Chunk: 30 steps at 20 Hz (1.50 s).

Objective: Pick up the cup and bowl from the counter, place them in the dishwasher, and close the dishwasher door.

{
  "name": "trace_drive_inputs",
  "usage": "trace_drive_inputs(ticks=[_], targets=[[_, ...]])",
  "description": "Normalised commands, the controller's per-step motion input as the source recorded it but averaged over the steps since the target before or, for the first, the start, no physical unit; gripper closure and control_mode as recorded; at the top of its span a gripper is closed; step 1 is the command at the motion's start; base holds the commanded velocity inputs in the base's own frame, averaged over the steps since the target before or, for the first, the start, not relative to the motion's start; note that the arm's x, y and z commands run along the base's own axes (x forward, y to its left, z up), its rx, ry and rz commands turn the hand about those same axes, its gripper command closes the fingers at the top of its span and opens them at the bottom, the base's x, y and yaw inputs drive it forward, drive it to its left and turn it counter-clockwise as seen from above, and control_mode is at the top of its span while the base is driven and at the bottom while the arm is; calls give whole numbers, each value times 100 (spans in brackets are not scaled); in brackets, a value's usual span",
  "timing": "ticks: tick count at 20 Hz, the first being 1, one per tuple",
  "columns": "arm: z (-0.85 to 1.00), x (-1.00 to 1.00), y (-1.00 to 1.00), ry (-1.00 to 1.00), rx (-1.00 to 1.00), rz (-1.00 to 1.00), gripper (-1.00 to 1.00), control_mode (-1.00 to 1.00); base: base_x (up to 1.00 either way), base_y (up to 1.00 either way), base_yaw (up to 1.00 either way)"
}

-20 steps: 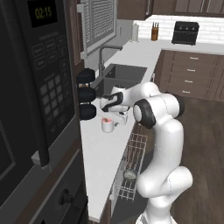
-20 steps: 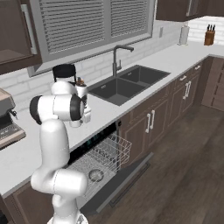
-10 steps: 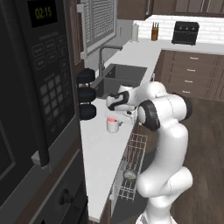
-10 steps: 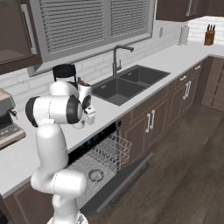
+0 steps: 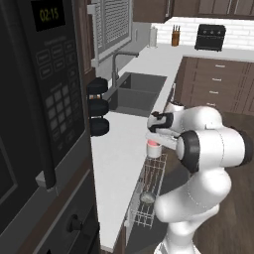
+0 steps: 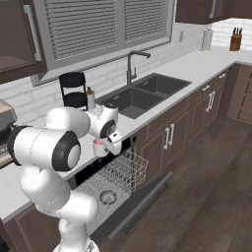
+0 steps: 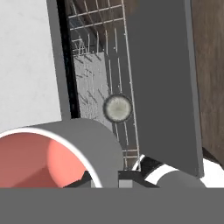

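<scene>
The cup is a short white cylinder with no handle and a red-pink inside; in the hand view its pale rim and pink hollow loom close at the lower left. The gripper is clamped tight on the cup, its fingers nearly together over the rim, and the cup hangs just under the hand, lifted off the counter beside its front edge. In the right base view the cup sits just below the gripper, above the pulled-out white wire rack of the dishwasher. The bowl, small, round and grey with a paler inside, lies in that rack well below the gripper; it shows there in the left base view and in the right base view too. The dishwasher door, a flat dark panel, lies folded down and open beneath and beyond the rack, and in the hand view it runs as a broad grey slab to the right of the cup.
</scene>
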Motion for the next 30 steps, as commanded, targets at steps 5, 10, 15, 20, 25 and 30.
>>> trace_drive_inputs(ticks=[5,10,15,20,25,30], targets=[[-3,-53,-100,0,6,-9,100,-100,0,0,0],[-14,-8,-93,-1,24,-6,100,-100,0,0,0],[-5,42,-34,0,21,5,100,-100,0,0,0],[-28,35,-23,0,21,6,100,-100,0,0,0],[-47,67,0,0,4,0,100,-100,0,0,0],[-47,60,0,3,1,-2,100,-100,0,0,0]])
